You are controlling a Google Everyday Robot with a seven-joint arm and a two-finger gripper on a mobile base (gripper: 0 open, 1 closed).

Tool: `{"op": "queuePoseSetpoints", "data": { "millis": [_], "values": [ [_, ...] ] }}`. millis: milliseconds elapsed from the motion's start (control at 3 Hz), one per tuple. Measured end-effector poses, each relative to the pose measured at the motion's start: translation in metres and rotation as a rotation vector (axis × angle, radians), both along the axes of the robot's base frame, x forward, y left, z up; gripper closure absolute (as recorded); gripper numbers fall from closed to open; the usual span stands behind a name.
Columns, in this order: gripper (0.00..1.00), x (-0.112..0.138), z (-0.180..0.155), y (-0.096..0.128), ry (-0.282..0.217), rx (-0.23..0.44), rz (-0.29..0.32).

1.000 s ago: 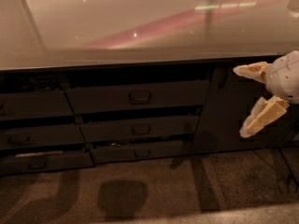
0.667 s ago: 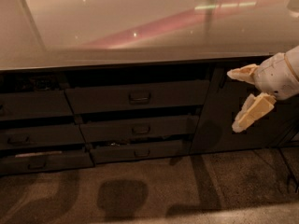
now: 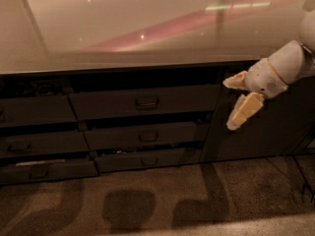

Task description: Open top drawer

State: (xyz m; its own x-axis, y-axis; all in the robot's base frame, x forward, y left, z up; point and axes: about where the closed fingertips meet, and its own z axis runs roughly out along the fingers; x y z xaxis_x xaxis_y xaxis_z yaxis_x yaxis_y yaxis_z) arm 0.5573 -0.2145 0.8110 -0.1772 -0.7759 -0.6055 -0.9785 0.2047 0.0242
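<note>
Cream-coloured, the gripper (image 3: 230,103) hangs with its two fingers spread apart and empty, in front of the dark cabinet door (image 3: 275,134), to the right of the top drawer (image 3: 108,104). To do the step well, it should travel left and put the fingers around the small handle (image 3: 146,103). Free room lies before the fronts; the counter edge (image 3: 123,66) overhangs above.

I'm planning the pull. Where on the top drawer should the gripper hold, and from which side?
Probably the loop handle at the centre of the top drawer front, approached straight from the front: its bar runs level, so fingers go above and below. The gripper hangs open to its right.
</note>
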Motion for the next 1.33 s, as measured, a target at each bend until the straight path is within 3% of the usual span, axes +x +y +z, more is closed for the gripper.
{"op": "queuePoseSetpoints", "data": {
  "millis": [333,667,1000,1333],
  "values": [
    [0.00,0.000,0.000,0.000,0.000,0.000,0.000],
    [0.00,0.005,-0.001,0.010,-0.007,-0.055,-0.032],
    [0.00,0.012,0.008,0.046,-0.051,-0.185,-0.060],
    [0.00,0.010,0.008,0.042,-0.056,-0.230,-0.077]
  ]
}}
